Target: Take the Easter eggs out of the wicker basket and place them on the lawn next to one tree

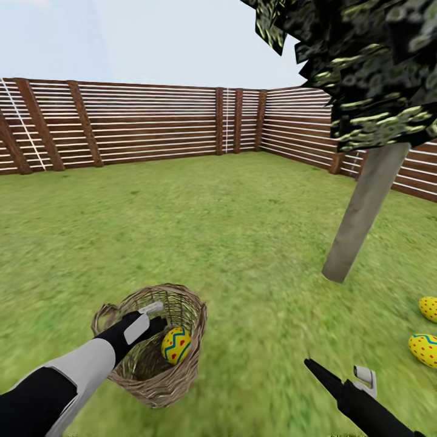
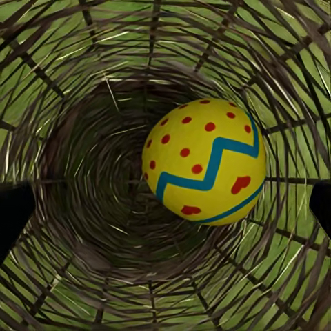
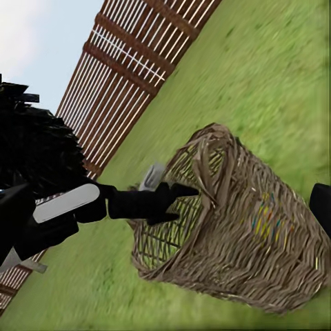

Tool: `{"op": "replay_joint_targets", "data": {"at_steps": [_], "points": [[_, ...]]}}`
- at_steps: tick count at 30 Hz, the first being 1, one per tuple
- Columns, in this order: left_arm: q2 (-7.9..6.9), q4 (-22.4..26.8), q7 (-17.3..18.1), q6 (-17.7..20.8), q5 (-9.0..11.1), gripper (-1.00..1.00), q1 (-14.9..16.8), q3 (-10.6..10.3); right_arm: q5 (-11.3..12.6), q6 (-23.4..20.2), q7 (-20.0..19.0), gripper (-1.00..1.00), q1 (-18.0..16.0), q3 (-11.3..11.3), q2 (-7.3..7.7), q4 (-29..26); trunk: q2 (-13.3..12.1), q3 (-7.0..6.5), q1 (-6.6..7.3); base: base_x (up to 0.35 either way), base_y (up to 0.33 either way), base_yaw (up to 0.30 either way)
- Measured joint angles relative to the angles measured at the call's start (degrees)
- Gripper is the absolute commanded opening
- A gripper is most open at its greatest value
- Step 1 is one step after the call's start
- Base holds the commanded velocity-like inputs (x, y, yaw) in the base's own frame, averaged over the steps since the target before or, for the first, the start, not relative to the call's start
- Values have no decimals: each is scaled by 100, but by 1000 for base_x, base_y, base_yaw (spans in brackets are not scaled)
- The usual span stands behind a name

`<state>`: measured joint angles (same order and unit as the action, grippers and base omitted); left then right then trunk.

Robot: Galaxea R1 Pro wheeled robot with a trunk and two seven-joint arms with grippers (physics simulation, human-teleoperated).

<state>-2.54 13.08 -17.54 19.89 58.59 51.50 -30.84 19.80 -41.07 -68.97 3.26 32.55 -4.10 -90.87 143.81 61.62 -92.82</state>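
Left pincer point(image 1: 153, 317) hangs spread inside my wicker basket point(image 1: 182, 370), one Easter egg point(image 1: 176, 345) just beyond. Right pincer point(image 1: 340, 370): open, empty. Two eggs point(image 1: 425, 349) lie beside it.

Left tool point(image 1: 155, 318) open; right tool point(image 1: 340, 373) extended, open.

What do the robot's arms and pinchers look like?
The left arm is black with a pale grey band. Its left gripper is black with a light grey piece behind its fingers. The right arm is black and thin, and the right gripper has one small pale piece behind its fingers.

wicker basket point(image 1: 159, 370): rough woven twigs | Easter egg point(image 2: 204, 161): smooth, seemingly matt paint | fence point(image 1: 152, 124): slatted wood
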Motion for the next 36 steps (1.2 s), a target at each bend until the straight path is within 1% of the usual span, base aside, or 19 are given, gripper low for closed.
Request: {"op": "replay_joint_targets", "data": {"at_steps": [11,16,23,36], "points": [[12,0,13,-14,-6,100,-4,0,0,-16,-1,100,0,9,0,2,15,244,-28,0,0,0],[19,-2,22,-191,-3,100,-3,0,0,-16,-1,100,0,9,0,2,22,355,-41,0,0,0],[27,-3,29,-250,-2,100,0,-3,-6,-21,-1,100,-3,9,0,2,31,510,-59,0,0,0],[31,-6,19,-252,-2,100,0,0,-8,-26,-1,100,-9,9,0,0,31,511,-58,18,-12,0]]}}
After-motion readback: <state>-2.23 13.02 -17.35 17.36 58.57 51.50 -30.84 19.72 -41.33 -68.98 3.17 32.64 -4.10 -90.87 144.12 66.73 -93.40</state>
